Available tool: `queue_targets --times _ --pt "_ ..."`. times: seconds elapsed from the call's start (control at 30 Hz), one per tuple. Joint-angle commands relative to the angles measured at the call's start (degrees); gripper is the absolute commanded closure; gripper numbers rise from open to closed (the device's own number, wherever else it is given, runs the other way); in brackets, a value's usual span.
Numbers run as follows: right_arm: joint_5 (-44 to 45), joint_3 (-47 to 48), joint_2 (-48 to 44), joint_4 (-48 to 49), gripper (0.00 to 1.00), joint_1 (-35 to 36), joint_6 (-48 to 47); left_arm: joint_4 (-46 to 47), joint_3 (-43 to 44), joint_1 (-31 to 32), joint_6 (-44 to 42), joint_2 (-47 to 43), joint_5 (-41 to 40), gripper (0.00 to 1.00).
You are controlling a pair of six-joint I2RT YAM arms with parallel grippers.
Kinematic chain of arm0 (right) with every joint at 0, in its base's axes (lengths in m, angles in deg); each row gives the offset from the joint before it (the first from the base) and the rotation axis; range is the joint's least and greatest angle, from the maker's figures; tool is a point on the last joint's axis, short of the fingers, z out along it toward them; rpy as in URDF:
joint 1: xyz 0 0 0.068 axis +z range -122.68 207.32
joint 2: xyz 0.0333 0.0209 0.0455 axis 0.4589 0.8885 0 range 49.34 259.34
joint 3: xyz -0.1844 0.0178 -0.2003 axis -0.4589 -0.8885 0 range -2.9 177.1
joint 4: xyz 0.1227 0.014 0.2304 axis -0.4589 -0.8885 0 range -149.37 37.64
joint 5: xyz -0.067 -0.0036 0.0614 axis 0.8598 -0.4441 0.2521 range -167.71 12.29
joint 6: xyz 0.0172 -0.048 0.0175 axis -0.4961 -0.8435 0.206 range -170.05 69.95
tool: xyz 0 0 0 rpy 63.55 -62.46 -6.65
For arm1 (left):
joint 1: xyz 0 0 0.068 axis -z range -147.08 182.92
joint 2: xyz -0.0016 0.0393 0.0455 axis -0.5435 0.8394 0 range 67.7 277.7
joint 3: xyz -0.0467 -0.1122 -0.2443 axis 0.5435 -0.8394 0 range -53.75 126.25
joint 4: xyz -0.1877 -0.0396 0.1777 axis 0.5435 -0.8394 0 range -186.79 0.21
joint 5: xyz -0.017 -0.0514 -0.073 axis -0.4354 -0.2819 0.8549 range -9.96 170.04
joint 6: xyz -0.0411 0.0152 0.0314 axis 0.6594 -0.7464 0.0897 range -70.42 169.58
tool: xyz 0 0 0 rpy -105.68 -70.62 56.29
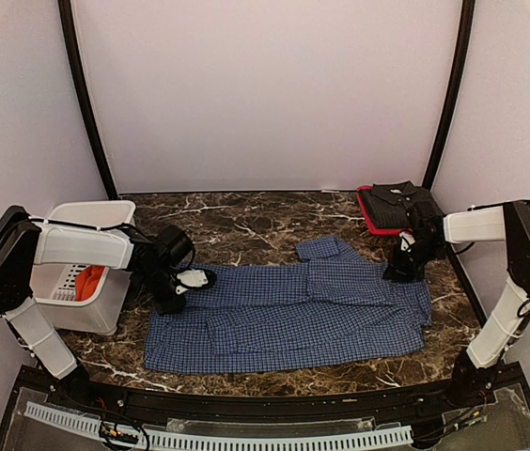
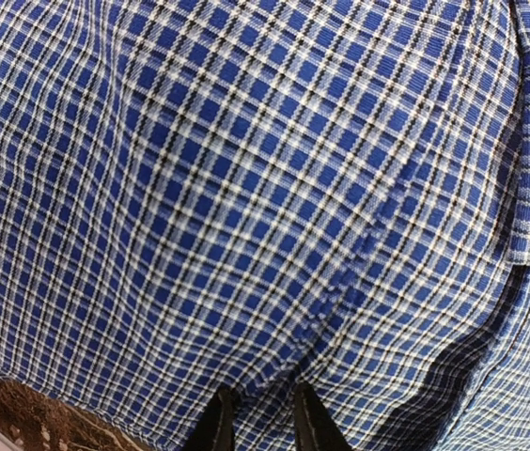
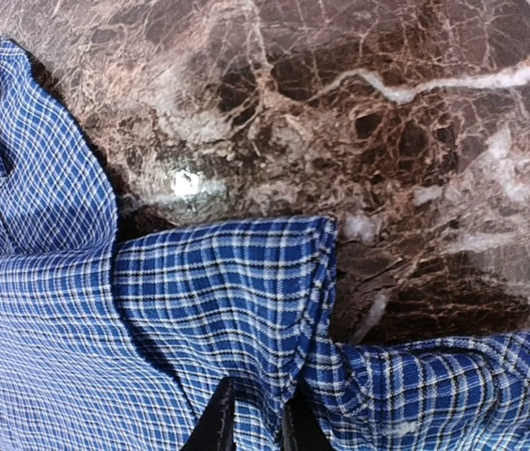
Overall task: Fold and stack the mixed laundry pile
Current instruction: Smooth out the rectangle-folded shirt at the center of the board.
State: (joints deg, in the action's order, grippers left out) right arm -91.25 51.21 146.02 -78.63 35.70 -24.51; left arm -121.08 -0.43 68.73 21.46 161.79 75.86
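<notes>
The blue-and-white checked shirt (image 1: 293, 315) lies spread flat across the middle of the marble table. My left gripper (image 1: 173, 299) sits at its upper left edge. In the left wrist view its two black fingers are slightly open over a puckered bit of the checked cloth (image 2: 246, 188), with the gripper (image 2: 257, 395) low in the frame. My right gripper (image 1: 398, 272) is at the shirt's upper right corner. The right wrist view shows that gripper (image 3: 256, 399) partly open at a folded-over flap of the shirt (image 3: 218, 291). The orange-red shirt (image 1: 89, 280) lies in the basket.
A white slotted basket (image 1: 96, 218) stands at the left edge, close beside my left arm. At the back right, a dark folded garment (image 1: 398, 202) rests on something red (image 1: 368, 211). Bare marble table (image 1: 246, 221) shows behind the shirt.
</notes>
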Motion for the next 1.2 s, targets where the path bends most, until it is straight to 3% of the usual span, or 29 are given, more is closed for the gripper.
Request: queue_targets --times 0.0,0.17,0.4,0.63,0.73,0.8,1.0,1.17 --pt "-1.5 -0.5 -0.8 1.5 0.78 -0.1 0.3 0.1 0.1 0.2 -0.5 -0.1 -0.2 0.80" --pt "-1.3 -2.8 -1.2 2.4 0.80 -0.1 0.5 -0.1 0.0 0.2 -0.5 0.1 -0.1 0.86" --pt "0.4 -1.2 -0.1 2.1 1.00 -0.1 -0.2 0.4 0.2 0.2 -1.1 -1.1 -3.1 0.96" --pt "1.3 0.5 -0.1 1.6 1.00 -0.2 -0.9 1.5 -0.3 0.2 -2.0 -3.9 -7.2 1.00" --pt "1.4 0.8 -0.2 1.6 1.00 -0.1 -1.1 1.3 -1.1 0.2 -2.7 -4.9 -8.1 0.82" --pt "1.5 0.9 -0.1 1.5 1.00 -0.1 -1.2 0.9 -1.4 0.2 -2.9 -5.0 -7.9 0.75" --pt "1.7 1.0 0.0 1.3 1.00 -0.1 -1.5 -1.3 -1.5 0.2 -2.9 -5.0 -4.7 0.65" --pt "2.0 1.2 0.1 1.2 1.00 -0.3 -1.8 -0.7 -2.3 0.2 -3.4 -4.7 -5.1 0.65"
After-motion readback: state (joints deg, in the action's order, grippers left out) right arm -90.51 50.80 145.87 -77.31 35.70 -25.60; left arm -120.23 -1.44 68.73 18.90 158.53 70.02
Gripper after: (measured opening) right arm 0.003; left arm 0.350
